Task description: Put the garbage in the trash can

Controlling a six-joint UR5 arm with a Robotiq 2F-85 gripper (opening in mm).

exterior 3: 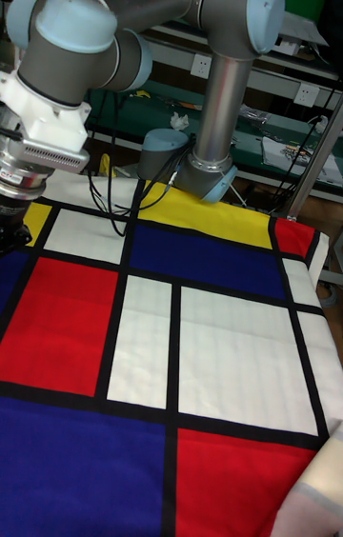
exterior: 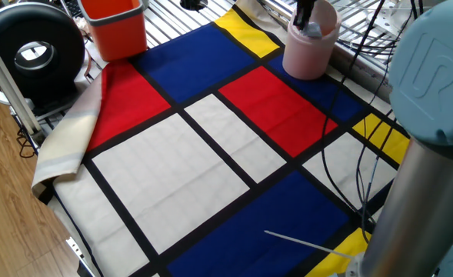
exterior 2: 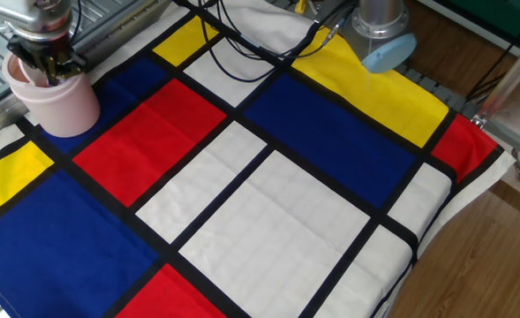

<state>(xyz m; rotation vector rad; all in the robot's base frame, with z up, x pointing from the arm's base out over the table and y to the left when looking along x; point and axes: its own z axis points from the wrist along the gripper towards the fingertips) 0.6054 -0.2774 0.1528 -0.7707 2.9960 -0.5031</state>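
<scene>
The end effector (exterior 2: 43, 69) reaches down into the open mouth of the pink trash can (exterior: 309, 52). A grey-white scrap, seemingly the garbage (exterior: 313, 30), lies inside just beside its fingers. I cannot tell how wide they stand, nor whether they grip it.

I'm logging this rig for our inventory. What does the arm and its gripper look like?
The arm is a run of grey metal tubes joined by fat round joints with pale blue caps; one cap bears an embossed UR logo. Black cables trail from its base over the cloth. At the wrist sits a white block, then a ribbed silver ring. The gripper is black, with dark jaws.
</scene>
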